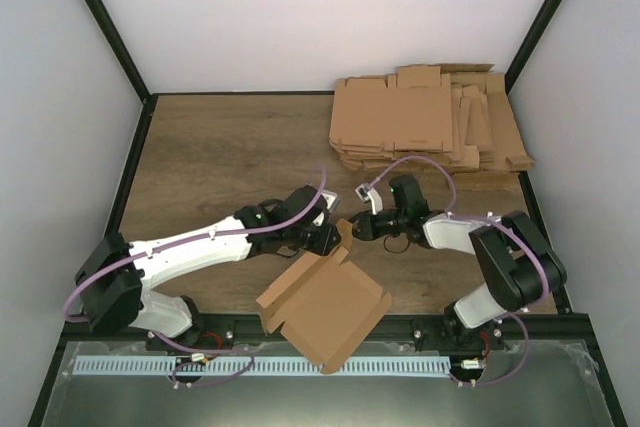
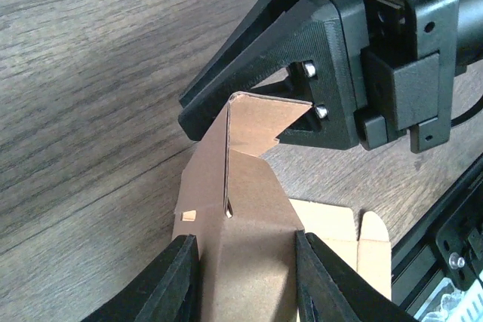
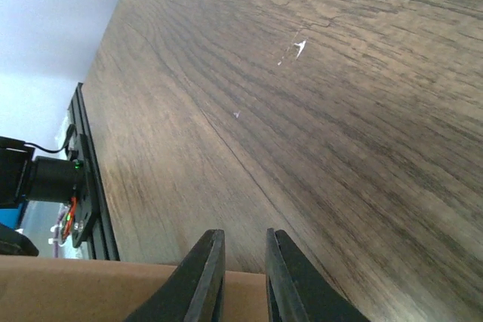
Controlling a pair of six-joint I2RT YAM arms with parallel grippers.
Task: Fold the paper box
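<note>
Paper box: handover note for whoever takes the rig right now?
Left end effector: closed across a folded wall of the paper box.
Right end effector: part shut, pressing against a raised flap.
Box sits half-formed at the near edge of the table, between the arms; pile of flat blanks far right.
Done: some panels creased up.
Left: fold the other flaps, tuck and close.

Pale walls [image 1: 300, 7] enclose a wooden table [image 1: 220, 157] — black-framed, evenly lit.

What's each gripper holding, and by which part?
Only the left holds the plain brown cardboard paper box: left gripper spans a raised side panel, right gripper holds nothing, just touches the flap.
</note>
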